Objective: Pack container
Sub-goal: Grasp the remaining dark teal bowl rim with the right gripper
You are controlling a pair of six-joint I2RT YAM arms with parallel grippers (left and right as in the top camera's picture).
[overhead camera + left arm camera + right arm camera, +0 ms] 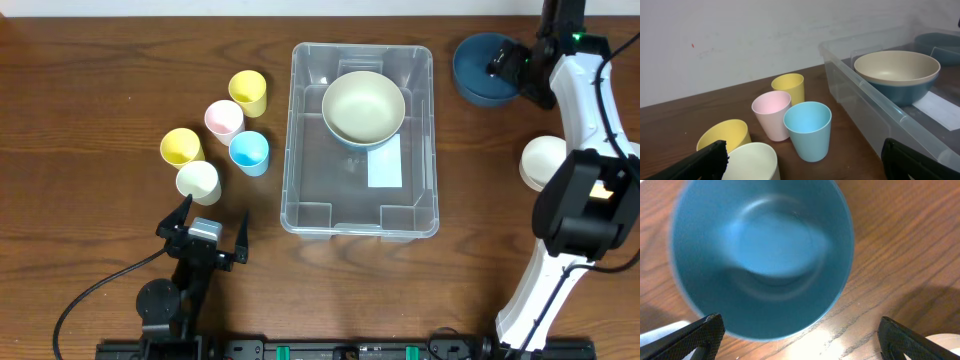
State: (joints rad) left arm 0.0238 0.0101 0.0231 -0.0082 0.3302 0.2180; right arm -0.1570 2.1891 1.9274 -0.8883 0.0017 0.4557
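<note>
Hovering at the container's (318, 185) two o'clock, the right gripper (800, 330) is held wide over the blue bowl (770, 250), presumably for grasping.

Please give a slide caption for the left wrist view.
Five pastel cups beside the clear container, which holds a bowl, cream inside, blue outside.
</note>
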